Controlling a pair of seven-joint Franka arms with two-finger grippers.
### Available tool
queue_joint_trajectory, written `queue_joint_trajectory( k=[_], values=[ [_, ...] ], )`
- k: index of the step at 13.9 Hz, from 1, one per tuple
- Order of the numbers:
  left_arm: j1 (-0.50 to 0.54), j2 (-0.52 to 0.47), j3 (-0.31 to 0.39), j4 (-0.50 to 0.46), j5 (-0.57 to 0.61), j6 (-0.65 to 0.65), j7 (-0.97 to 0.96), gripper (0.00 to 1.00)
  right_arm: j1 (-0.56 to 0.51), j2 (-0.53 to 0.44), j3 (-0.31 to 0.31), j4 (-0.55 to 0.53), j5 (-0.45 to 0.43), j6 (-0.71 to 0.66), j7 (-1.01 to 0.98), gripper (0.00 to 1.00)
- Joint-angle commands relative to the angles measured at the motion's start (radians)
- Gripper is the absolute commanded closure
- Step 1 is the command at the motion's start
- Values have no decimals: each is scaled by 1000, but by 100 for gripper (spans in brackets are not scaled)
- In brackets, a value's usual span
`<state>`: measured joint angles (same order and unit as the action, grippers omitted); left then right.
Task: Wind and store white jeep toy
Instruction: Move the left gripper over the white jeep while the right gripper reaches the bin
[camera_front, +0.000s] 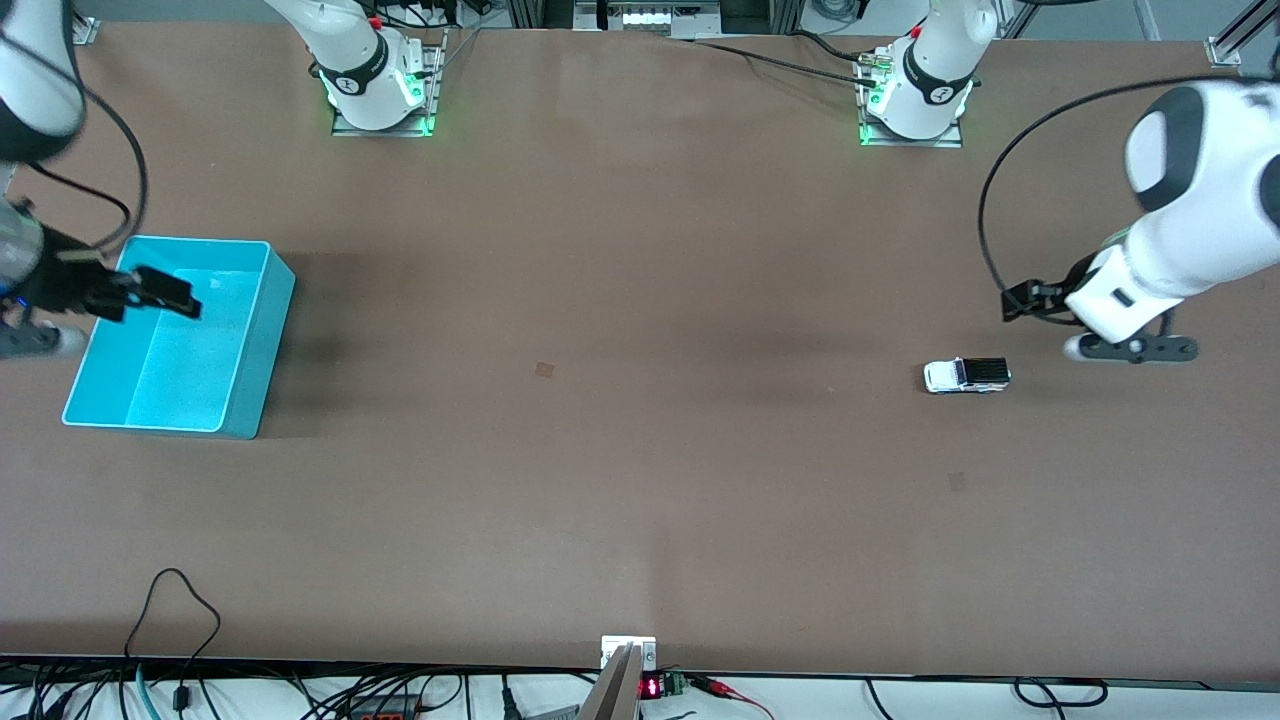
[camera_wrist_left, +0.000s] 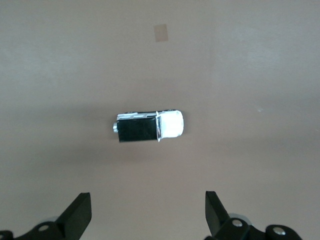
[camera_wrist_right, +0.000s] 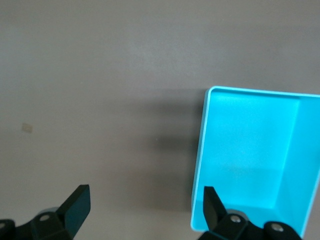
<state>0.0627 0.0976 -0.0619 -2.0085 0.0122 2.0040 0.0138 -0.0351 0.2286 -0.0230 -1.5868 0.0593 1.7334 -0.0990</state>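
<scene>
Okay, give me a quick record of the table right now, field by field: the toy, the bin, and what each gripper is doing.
toy: white jeep toy, on its wheels on the table, toward the left arm's end
bin: turquoise bin, empty, toward the right arm's end
left gripper: open, holding nothing, up in the air close to the jeep
right gripper: open, holding nothing, over the bin's edge
toy stored: no, jeep and bin lie well apart
</scene>
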Motion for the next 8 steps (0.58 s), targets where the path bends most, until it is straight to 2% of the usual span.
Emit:
queue_joint_trajectory(
  k=[1,5,8],
  values=[
    [0,46,-1,-46,-20,73,86,0,-12,77,5,39,19,38,-16,0],
    [22,137,0,-46,-18,148,360,0,-12,89,5,39,16,54,-16,0],
    [37,192,-1,-38,-18,153,601,0,-14,89,5,39,11,54,-16,0]
  ],
)
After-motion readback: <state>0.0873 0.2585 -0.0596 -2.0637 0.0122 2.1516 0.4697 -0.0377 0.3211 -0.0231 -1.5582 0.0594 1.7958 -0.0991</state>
